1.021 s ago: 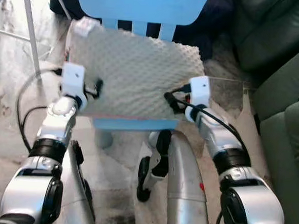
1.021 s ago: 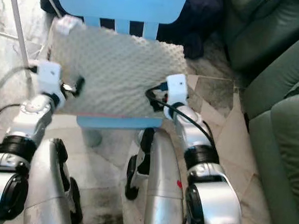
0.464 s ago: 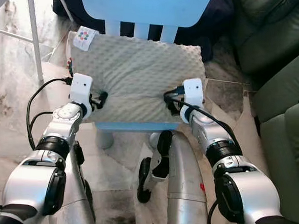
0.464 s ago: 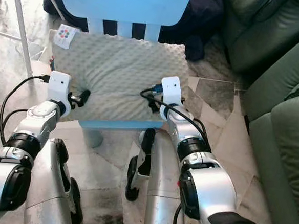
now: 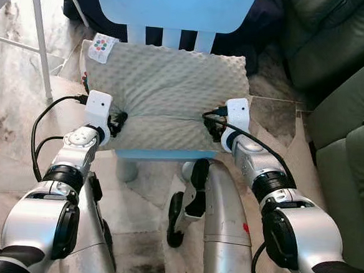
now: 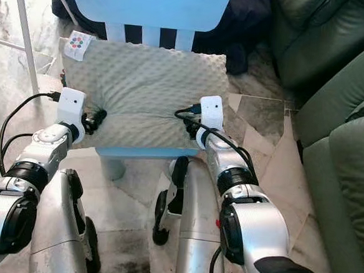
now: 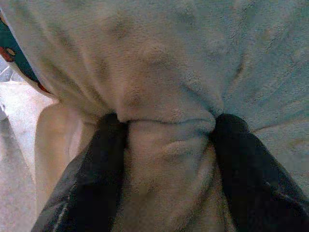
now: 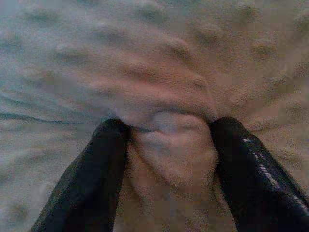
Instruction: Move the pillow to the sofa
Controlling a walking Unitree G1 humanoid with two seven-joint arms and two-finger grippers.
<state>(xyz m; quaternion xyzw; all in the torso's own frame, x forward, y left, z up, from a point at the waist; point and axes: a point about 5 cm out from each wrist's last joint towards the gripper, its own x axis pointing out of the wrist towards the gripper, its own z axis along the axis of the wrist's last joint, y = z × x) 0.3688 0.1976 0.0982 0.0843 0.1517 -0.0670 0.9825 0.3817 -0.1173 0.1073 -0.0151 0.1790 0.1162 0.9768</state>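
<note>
Pillow sits on the blue chair; our left gripper and right gripper each pinch it (lift and sofa carry remain).

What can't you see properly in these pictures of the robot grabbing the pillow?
- Blue chair: the pillow covers its seat, and the top edge of both eye views cuts off its back.
- Tag on the pillow: its coloured dots are too small to read.
- Left gripper and right gripper: the fingertips are buried in pinched fabric in the wrist views.
- Green sofa: cut off by the right edge.
</note>
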